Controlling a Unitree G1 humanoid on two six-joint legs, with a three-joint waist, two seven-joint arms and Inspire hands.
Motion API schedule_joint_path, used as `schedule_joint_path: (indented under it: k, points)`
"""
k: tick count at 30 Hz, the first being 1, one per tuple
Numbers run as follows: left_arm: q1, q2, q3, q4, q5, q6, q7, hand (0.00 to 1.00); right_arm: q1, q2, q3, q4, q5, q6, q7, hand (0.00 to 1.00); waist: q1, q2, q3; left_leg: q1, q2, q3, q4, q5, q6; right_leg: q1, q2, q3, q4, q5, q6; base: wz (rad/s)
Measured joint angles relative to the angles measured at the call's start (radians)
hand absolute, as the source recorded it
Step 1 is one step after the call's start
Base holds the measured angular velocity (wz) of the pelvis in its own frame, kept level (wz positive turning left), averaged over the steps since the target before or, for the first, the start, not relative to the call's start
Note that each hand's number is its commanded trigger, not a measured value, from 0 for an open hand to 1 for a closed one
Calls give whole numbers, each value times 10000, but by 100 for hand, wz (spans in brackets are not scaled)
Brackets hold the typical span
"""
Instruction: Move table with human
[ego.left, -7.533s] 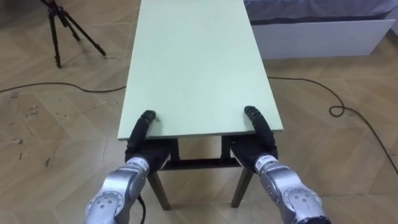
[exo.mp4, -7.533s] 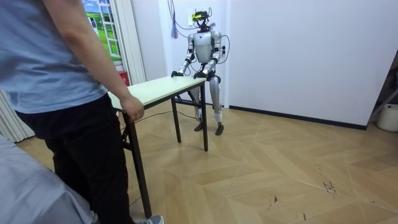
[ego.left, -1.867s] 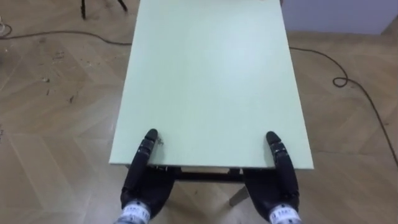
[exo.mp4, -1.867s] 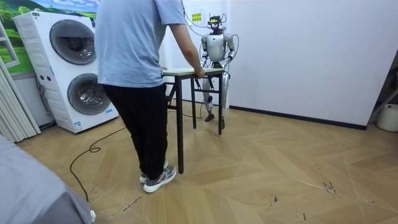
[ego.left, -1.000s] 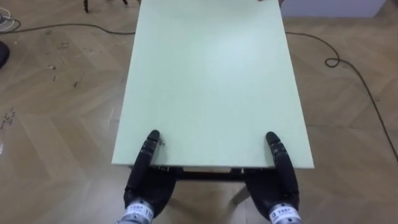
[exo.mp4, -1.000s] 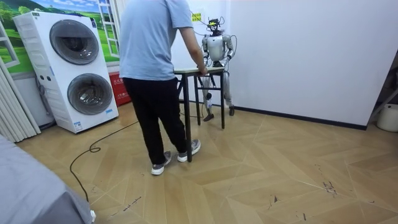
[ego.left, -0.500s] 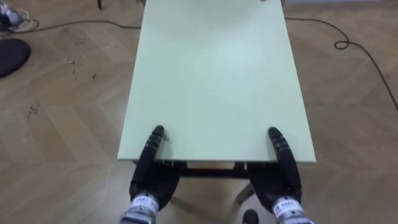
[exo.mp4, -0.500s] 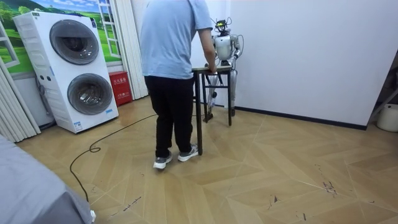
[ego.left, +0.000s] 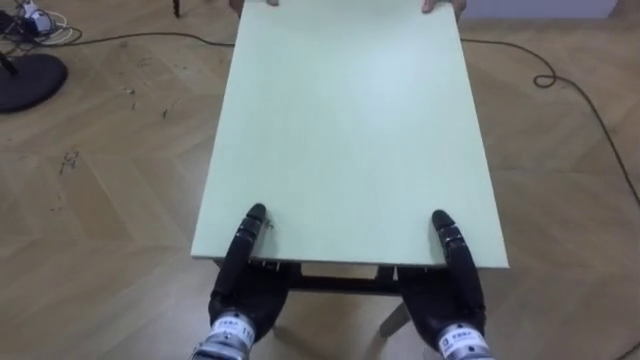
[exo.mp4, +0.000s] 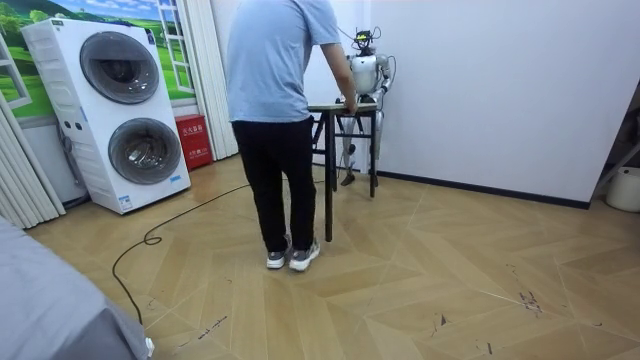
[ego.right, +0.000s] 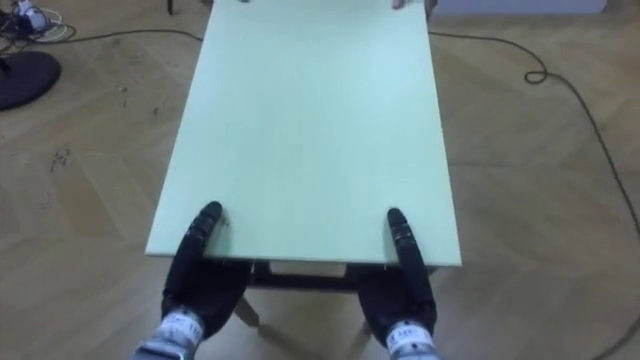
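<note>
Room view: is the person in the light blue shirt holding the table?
Yes, the person's hand grips the pale green table at the end opposite the robot.

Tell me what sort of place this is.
Probably a home-style room, perhaps a laundry corner set up for robot trials. Two stacked washers stand beside a curtain on a herringbone wood floor. A person stands at the table, at the end opposite the robot.
</note>
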Motion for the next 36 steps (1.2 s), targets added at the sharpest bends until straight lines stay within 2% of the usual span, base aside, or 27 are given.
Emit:
schedule_joint_path:
  k: [4, 10, 16, 18, 19, 23, 26, 29, 31, 33, 34, 36]
  points:
    - [3, 11, 13, -29, 28, -4, 13, 100, -18, 3, 64, 0, 31, -110, 1, 100, 220, -30, -7, 13, 63, -53, 51, 3, -3, 33, 71, -139, -116, 46, 4, -6]
    - [18, -1, 25, -29, 91, -19, 22, 100, -34, -9, 94, 1, 56, -131, 5, 100, 278, -29, -5, -27, 91, -437, -5, 16, -28, 282, 102, -509, -474, 43, 3, 14]
    - [297, -134, 114, -102, 81, 45, 16, 100, -29, -172, 72, 1, 108, 80, 4, 100, 272, -43, 6, -20, 86, -892, -39, 18, -33, 660, 57, -981, -636, -35, 59, 31]
    - [303, -133, 112, -101, 75, 56, 16, 100, -32, -244, 64, 3, 97, 88, 5, 100, 178, -31, 12, -112, 65, -1129, -4, 17, -41, 832, -56, -1507, -645, -144, 81, 60]
    - [303, -134, 107, -101, 75, 72, 16, 100, -32, -250, 58, 3, 98, 88, 6, 100, 101, -27, 11, -160, 73, -1086, 33, 18, -42, 934, -86, -1630, -650, -192, 105, 66]
    - [306, -158, 104, -100, 83, 77, 16, 100, -37, -267, 37, 0, 83, 80, 5, 100, 33, 34, 48, -194, 69, -1116, 32, 41, -79, 1291, -112, -1986, -895, -248, 174, 53]
    - [305, -196, 108, -101, 89, -16, 17, 100, -144, -275, 52, 0, 78, 82, -85, 100, 45, 154, 54, -271, 45, -1178, 33, 59, -90, 1370, -159, -2178, -929, -264, 200, 32]
    - [306, -224, 110, -100, 39, -72, 20, 100, -262, -345, 58, -1, 67, 84, -149, 100, 37, 221, 70, -371, -68, -1170, -10, 187, -42, 1433, -294, -2319, -926, -298, 255, 33]
    - [308, -216, 99, -99, -30, -94, 21, 100, -297, -355, 73, -1, 66, 84, -183, 100, 162, 232, 77, -361, -113, -1170, -42, 216, -1, 1475, -346, -2329, -926, -315, 283, 21]
    - [317, -226, 107, -94, -53, -98, 21, 100, -308, -351, 103, -1, 31, 66, -208, 100, 441, 256, 93, -372, -173, -1221, -44, 238, 36, 1529, -427, -2422, -879, -339, 321, 23]
    - [330, -230, 104, -93, -53, -99, 21, 100, -310, -348, 102, -5, -11, 46, -208, 100, 480, 269, 100, -402, -233, -1251, -39, 260, 74, 1532, -538, -2582, -736, -409, 430, 40]
    - [345, -269, 91, -99, -52, -100, 21, 100, -308, -343, 90, -13, -174, 30, -208, 100, 471, 326, 133, -497, -328, -1248, 34, 298, 140, 1527, -719, -2666, -435, -522, 513, 55]
